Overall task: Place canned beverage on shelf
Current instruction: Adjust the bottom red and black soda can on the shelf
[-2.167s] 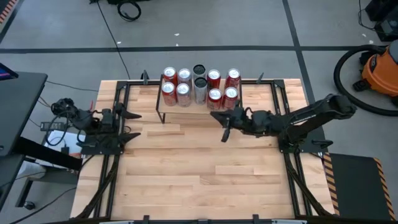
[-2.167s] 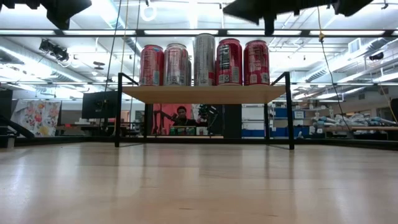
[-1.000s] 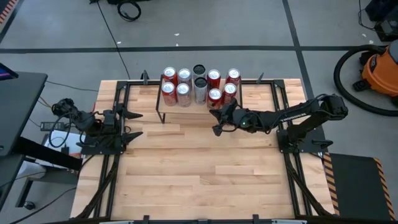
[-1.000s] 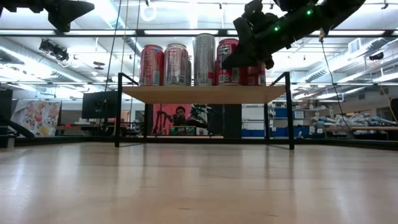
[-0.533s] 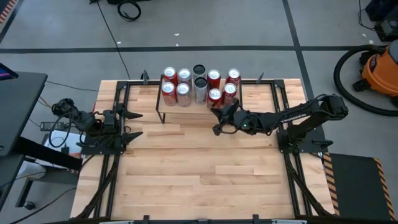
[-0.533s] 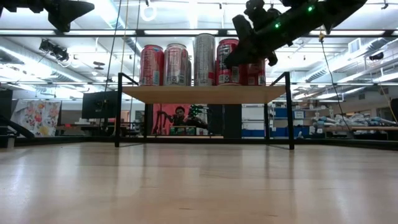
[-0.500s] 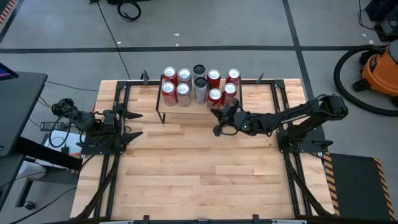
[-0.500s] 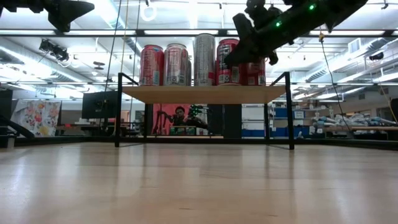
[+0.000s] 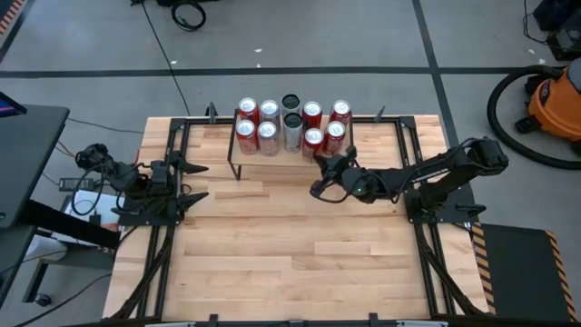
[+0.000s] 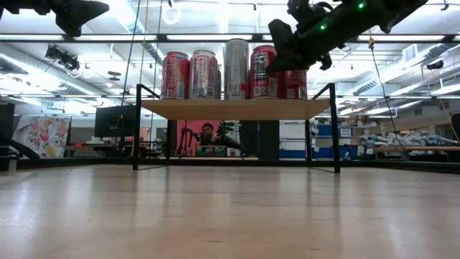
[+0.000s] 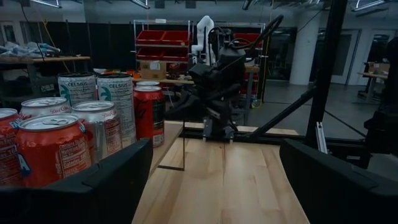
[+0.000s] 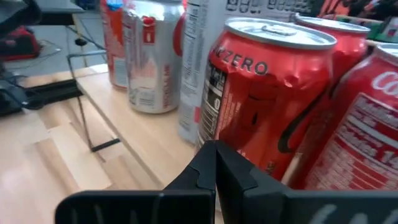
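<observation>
Cans: I count ten on the shelf (image 9: pixel 272 156), two rows along the table's (image 9: pixel 290 245) far edge; red cans (image 9: pixel 246 133) at both ends, tall silver cans (image 9: pixel 291 127) in the middle.
Right gripper: right gripper (image 9: pixel 317 188) hangs just off the shelf's front edge, by the right-hand cans, fingers pressed together on nothing. In its wrist view the joined tips (image 12: pixel 214 163) point at the dented red Zero can (image 12: pixel 268 93), very near it; I cannot tell whether they touch.
In the way: that front can and its red neighbour (image 12: pixel 364 118) block the shelf's right end; a silver can (image 12: pixel 149 59) stands further along.
Left gripper: left gripper (image 9: pixel 193 180) waits at the table's left edge, fingers (image 11: pixel 87 186) spread wide, empty.
Since earlier: over the last second I see the right gripper drawn back a little from the cans and raised slightly in the low view; the left arm has not moved.
Hard to see: low view cuts off the right arm (image 10: pixel 338 18) at the top and it covers part of the right cans. Back-row cans are mostly hidden from the side.
Beyond: orange vacuum (image 9: pixel 554 100) on the floor; a person (image 10: pixel 209 134) seen under the shelf.
</observation>
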You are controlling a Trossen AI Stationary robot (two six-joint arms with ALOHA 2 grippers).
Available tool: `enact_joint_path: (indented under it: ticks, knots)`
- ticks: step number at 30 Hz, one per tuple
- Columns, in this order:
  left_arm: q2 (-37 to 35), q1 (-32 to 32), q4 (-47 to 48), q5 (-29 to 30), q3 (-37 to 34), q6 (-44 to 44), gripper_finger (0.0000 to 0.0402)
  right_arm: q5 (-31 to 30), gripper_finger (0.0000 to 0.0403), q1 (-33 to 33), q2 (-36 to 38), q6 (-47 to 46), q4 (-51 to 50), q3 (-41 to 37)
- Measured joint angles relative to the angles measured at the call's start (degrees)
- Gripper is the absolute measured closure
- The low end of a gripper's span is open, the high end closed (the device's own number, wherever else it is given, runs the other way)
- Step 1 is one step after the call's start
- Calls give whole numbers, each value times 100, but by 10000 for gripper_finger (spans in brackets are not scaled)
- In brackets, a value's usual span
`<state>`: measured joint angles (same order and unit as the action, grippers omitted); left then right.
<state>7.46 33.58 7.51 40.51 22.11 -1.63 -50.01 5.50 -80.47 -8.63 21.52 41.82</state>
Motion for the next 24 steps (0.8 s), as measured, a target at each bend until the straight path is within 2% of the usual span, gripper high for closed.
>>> enact_joint_path:
  ticks: [11,19,24]
  knots:
    - [0,0,0,1,-2,0,40,-267,395,0,-4,-3,81,-2]
    - [0,0,0,2,-2,-2,40,40,395,-111,-4,-187,180,-2]
    - [0,0,0,2,-2,0,40,-187,395,-151,-4,-199,194,-2]
